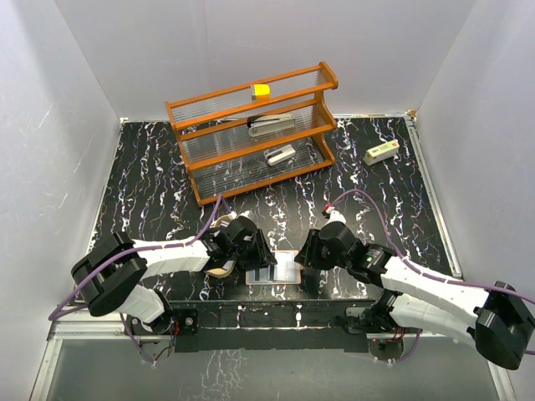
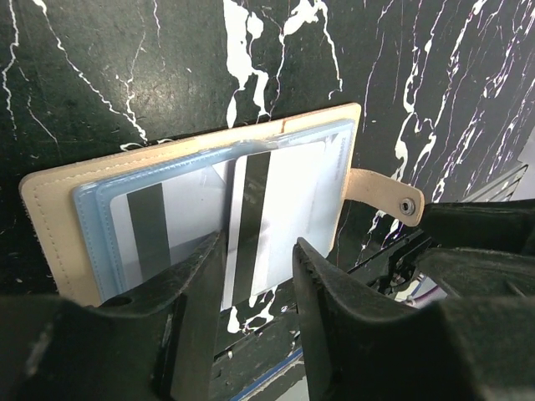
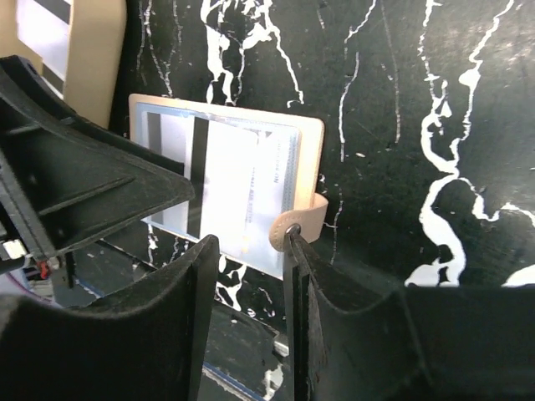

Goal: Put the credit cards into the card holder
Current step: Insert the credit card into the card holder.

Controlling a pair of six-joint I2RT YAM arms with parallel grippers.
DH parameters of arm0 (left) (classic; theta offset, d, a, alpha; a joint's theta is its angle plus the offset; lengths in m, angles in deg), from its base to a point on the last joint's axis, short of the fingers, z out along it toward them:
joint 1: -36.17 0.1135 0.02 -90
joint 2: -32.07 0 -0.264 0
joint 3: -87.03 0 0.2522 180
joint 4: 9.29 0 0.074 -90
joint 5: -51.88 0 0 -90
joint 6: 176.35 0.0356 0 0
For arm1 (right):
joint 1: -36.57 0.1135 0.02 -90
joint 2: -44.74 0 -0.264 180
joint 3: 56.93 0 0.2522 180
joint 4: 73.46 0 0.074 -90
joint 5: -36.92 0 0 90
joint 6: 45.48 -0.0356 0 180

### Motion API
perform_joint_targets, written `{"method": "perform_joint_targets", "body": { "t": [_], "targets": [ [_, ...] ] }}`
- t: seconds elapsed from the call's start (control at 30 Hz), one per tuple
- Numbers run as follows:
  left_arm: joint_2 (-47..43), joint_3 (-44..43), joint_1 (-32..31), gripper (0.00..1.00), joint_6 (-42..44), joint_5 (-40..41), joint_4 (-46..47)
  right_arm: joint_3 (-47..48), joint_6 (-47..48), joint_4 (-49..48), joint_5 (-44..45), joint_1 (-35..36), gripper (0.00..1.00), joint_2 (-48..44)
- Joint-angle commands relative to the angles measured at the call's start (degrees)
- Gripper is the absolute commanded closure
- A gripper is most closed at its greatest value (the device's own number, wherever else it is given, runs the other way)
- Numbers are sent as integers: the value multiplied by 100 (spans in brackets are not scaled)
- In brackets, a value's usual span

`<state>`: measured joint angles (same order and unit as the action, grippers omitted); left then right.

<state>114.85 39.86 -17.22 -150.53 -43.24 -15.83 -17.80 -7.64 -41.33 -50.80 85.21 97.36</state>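
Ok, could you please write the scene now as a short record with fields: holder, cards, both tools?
card holder: tan, open flat on the black marbled table, between both tools
credit cards: two striped ones at its clear sleeves; whether fully inside, cannot tell
snap tab: unfastened, sticking out sideways
left tool: jaws apart, over the sleeve edge
right tool: jaws apart, one finger at the snap tab
rack: orange, at the far side

i'm looking into a booth of plain white walls (image 1: 75, 100) on three sides, evenly lit. the black marble-look tabletop with white veins (image 1: 142, 192) spreads below, with an orange-framed three-tier rack with clear ribbed shelves (image 1: 226, 167) standing at the back.
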Motion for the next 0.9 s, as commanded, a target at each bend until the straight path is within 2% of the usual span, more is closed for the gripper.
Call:
{"method": "perform_joint_targets", "body": {
  "t": [0.0, 0.3, 0.57, 0.87],
  "targets": [
    [-107, -166, -23, 63, 138, 79, -197, 419, 299, 382, 404, -2, 65, 146],
    [1, -148, -26, 61, 160, -36, -118, 676, 594, 527, 647, 3, 63, 567],
    [78, -145, -32, 61, 156, -125, 34, 530, 637, 388, 644, 4, 75, 642],
    [234, -241, -67, 61, 186, -264, 222, 354, 571, 212, 565, 5, 82, 654]
  ]
}}
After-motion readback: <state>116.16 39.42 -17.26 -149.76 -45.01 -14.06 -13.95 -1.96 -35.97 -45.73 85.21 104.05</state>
